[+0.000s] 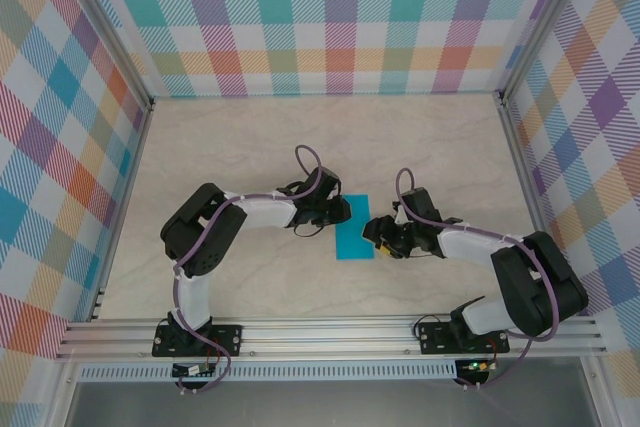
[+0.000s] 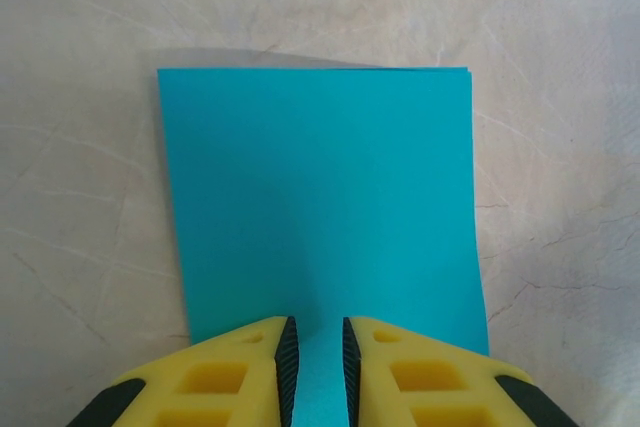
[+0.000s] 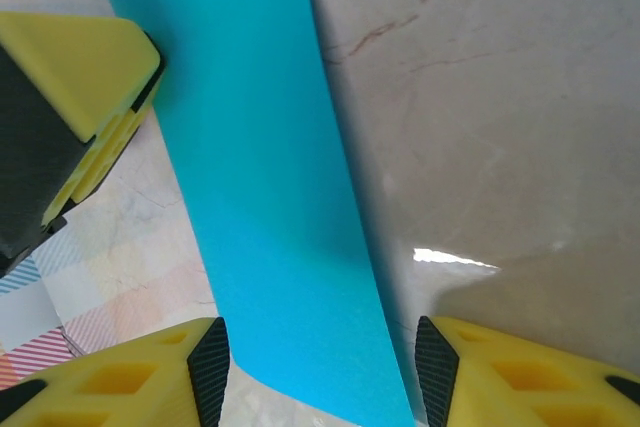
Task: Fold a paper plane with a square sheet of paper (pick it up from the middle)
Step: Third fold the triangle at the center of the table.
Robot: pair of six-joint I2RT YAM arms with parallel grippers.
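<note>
Pale marbled desk (image 1: 250,147) inside plaid walls; the square sheet of paper (image 1: 352,227) lies mid-desk between my two arms.

The sheet reads as a narrow teal rectangle, thin, matte and crisp-edged, one corner showing layered edges. My left tool (image 2: 315,357) is all but pressed together, a thin slit left, set down over the near edge. I judge it is pinning the sheet so it cannot slide on the glossy stone. My right tool (image 3: 320,367) is spread wide and straddles the opposite side, the yellow fingers (image 3: 130,377) clear of the paper, probably poised to take that edge.
</note>
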